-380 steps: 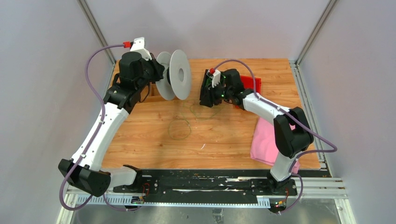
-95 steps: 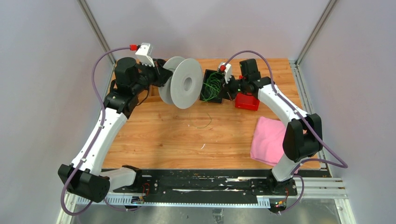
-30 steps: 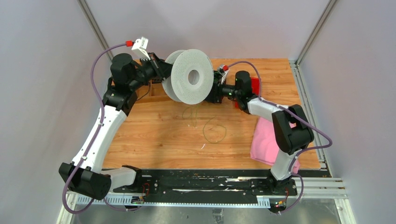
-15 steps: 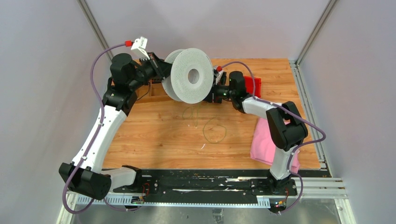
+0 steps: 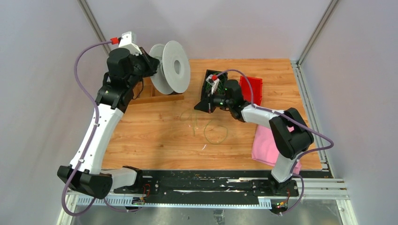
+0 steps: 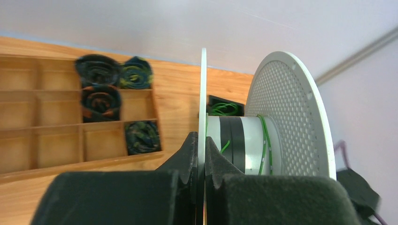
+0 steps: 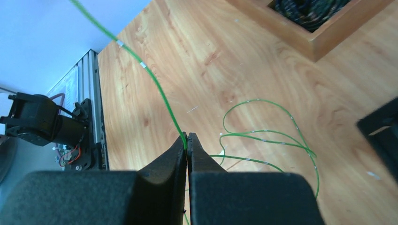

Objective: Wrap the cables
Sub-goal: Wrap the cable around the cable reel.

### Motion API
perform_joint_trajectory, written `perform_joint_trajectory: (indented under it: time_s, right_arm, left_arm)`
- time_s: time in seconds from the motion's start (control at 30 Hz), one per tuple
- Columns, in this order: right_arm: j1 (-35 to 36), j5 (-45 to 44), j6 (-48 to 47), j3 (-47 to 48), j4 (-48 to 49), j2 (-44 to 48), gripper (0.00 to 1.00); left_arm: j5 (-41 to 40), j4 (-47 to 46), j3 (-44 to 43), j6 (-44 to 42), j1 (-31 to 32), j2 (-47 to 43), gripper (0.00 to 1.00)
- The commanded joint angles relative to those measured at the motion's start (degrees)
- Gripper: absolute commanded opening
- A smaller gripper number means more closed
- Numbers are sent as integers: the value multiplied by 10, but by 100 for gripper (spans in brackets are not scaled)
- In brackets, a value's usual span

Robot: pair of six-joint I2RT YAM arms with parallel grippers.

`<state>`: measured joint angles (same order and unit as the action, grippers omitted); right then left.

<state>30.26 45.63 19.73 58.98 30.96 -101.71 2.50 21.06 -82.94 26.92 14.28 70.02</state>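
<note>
On the wooden table [image 5: 141,140], slack cables [image 7: 261,100] lay looped just beyond the right gripper [image 7: 187,139], whose jaws were pinched together on one green strand. The left gripper [image 6: 201,150] clamped the grey spool [image 6: 286,117] by its flange. That strand wanted drawing taut towards the hub, lest it slip.

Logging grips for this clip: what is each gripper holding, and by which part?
The left gripper is shut on the grey spool, at its near flange's rim. The right gripper pinches a green cable partway along its length.
</note>
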Motion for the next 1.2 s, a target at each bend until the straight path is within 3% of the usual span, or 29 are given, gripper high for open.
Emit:
perform_joint_trajectory:
  time_s: [0.0, 0.27, 0.53, 0.8, 1.17]
  right_arm:
    - [45, -41, 16, -18, -5, 30, 1]
    - [101, -24, 23, 3, -31, 27, 1]
    - [129, 40, 9, 76, -107, 12, 1]
    - [142, 80, -68, 194, -292, 16, 1]
    - [143, 38, -130, 371, -507, 27, 1]
  left_arm:
    - [-116, 1, -32, -24, 6, 11, 0]
    - [-236, 8, -69, -46, 22, 61, 0]
    - [-368, -16, -77, -112, 82, 85, 0]
    - [-375, -41, -52, -134, 94, 86, 0]
    - [-328, -105, 30, -180, 103, 47, 0]
